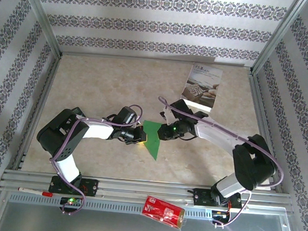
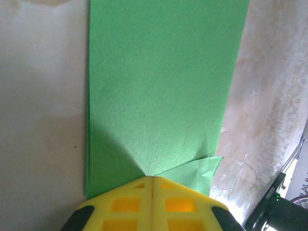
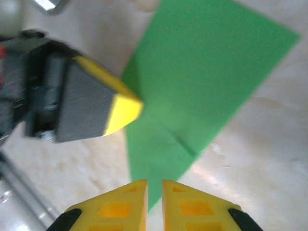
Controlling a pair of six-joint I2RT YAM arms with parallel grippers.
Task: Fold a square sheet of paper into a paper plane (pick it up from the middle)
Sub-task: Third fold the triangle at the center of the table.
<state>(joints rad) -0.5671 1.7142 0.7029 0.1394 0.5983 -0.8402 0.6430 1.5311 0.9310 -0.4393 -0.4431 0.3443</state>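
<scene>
Top external, booklet (image 1: 202, 86) beyond paper (image 1: 153, 137), red packet (image 1: 162, 212) nearside

In the left wrist view the left pincer (image 2: 152, 179) is covering the near edge of the paper (image 2: 159, 86), and the view's top edge is cutting off its far end. In the right wrist view the left pincer is showing blurred. From above, the print on the booklet (image 1: 202, 86) and packet (image 1: 162, 211) is showing too small to read.

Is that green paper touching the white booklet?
No. The paper lies in the middle, well apart from the booklet far back on the right.
</scene>
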